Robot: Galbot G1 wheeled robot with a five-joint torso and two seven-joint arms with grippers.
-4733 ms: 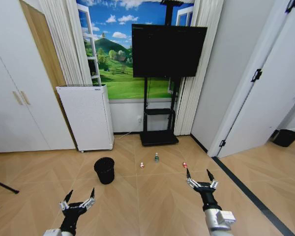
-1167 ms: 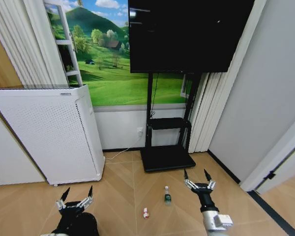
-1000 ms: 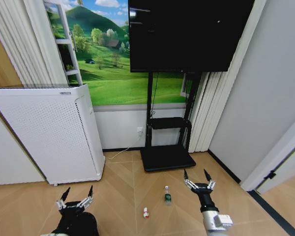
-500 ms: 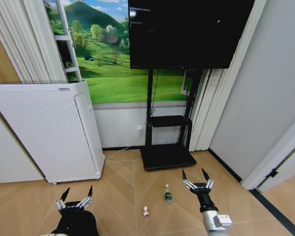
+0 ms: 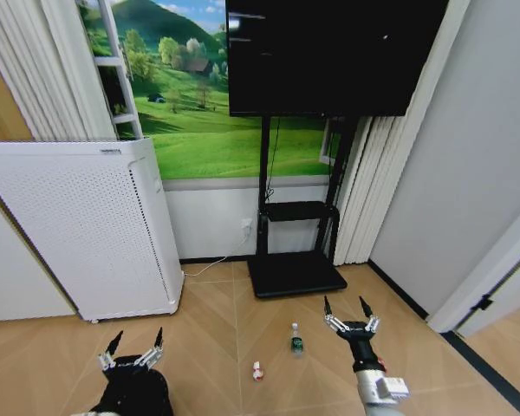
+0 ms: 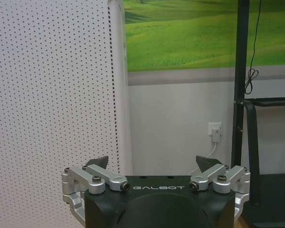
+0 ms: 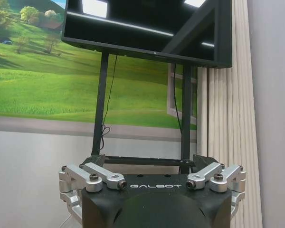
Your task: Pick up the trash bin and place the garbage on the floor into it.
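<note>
On the tan parquet floor (image 5: 217, 347) stands a clear bottle (image 5: 295, 341) with a green label and white cap. A tiny red-and-white piece of garbage (image 5: 257, 372) lies to its left, nearer me. The black trash bin (image 5: 159, 397) shows at the bottom edge of the head view, partly hidden by my left arm. My left gripper (image 5: 137, 340) (image 6: 153, 164) hovers open just over the bin. My right gripper (image 5: 345, 308) (image 7: 149, 161) is open too, a little to the right of the bottle and holding nothing.
A tall white perforated appliance (image 5: 82, 225) stands at the left against the wall. A black TV stand (image 5: 295, 277) with a flat base sits just beyond the bottle, under a large TV (image 5: 325, 56). A dark border strip (image 5: 481, 368) runs along the right wall.
Since the earliest frame the camera has come much closer to the wall, bin and garbage. Over the last second the view shifted only slightly; both grippers stay open and the litter has not moved.
</note>
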